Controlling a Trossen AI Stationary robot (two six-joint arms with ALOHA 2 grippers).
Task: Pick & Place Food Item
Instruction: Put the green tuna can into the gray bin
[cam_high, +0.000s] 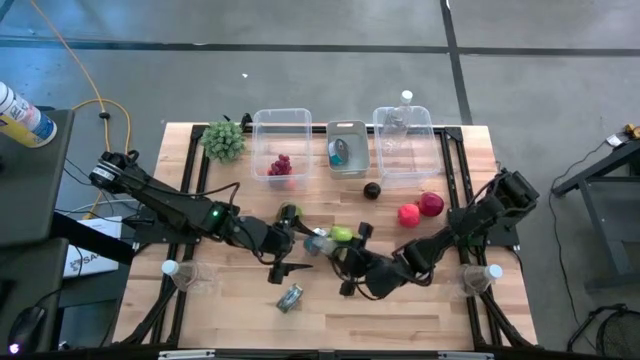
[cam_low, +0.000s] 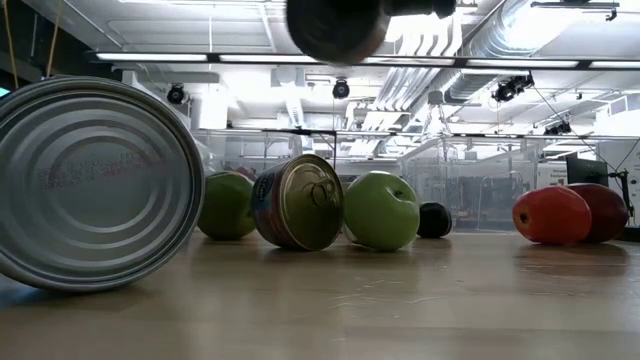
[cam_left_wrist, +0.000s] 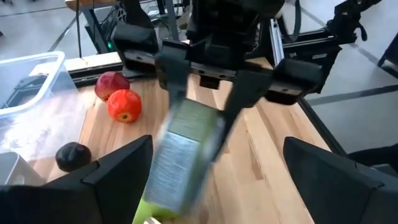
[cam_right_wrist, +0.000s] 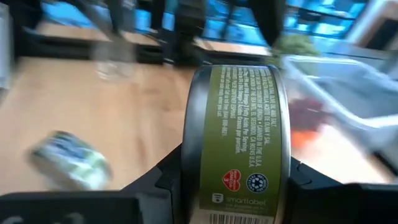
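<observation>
A big silver can (cam_low: 95, 185) lies on its side right up against the low camera; beyond it sit a green apple (cam_low: 225, 205), a smaller can (cam_low: 300, 202) also on its side, a second green apple (cam_low: 381, 210), a dark round fruit (cam_low: 434, 220) and two red fruits (cam_low: 551, 215) on the wooden table (cam_low: 400, 310).

From above, the left gripper (cam_high: 300, 243) reaches in from the table's left side to the middle, its fingers (cam_left_wrist: 115, 171) spread wide with nothing between them. Just beside it, the right gripper (cam_high: 340, 247) comes from the right side, clamped on a green-labelled can (cam_right_wrist: 236, 143) held above the table, its label facing the right wrist camera. The left wrist camera sees that same can between the right arm's fingers.

Along the far edge stand a green leafy bunch (cam_high: 224, 140), a clear tub (cam_high: 281, 146) holding grapes (cam_high: 280, 165), a small grey tray (cam_high: 347, 147) and another clear tub (cam_high: 405, 145). A can lies near the front edge.
</observation>
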